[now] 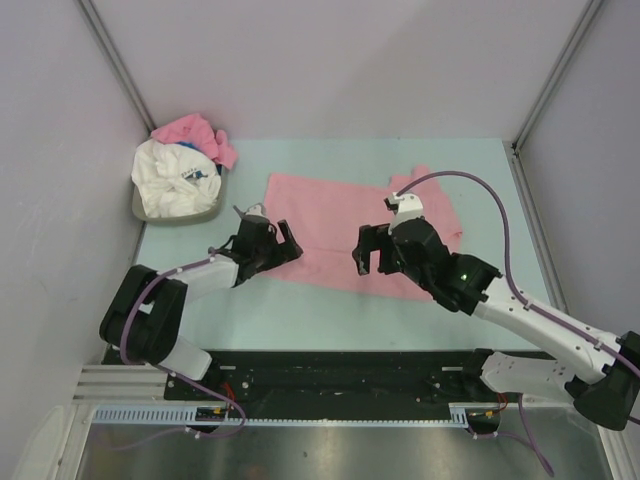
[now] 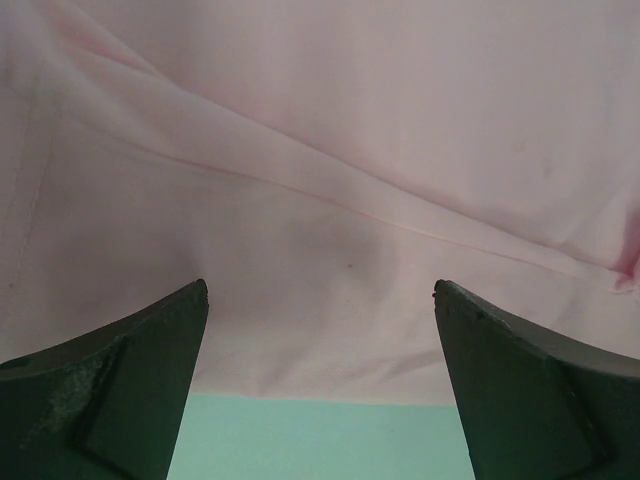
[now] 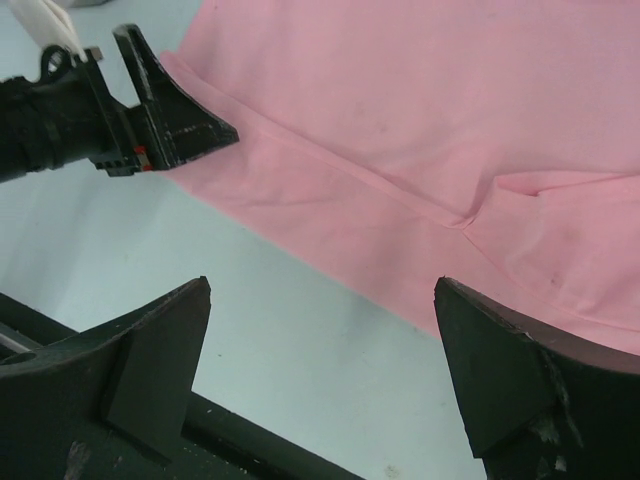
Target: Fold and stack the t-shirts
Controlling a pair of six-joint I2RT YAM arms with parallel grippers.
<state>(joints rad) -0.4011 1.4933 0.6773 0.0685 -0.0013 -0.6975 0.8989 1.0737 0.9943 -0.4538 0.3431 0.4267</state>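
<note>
On the counter, a pink tee lay spread flat near the middle, its long side running left to right. It was mostly smooth, and the wrist views showed a long crease running across it.

The left claw sat over the tee's near-left corner with its fingers apart and nothing between them. In its wrist view the pink cloth filled almost the whole frame, and a strip of counter showed below the hem. Whether the tips touched the cloth could not be told.

The right claw hung over the near edge of the same tee, right of the middle. Its fingers were also spread wide and empty. Its wrist view looked down on the hem and bare counter, with the left claw visible at the upper left beside the tee's corner. The two claws were near each other but apart.

At the far left corner stood a basket, well apart from the spread tee. A white tee with a small blue print was bunched inside it. A second pink tee was crumpled on top toward the back, spilling over the right rim.
</note>
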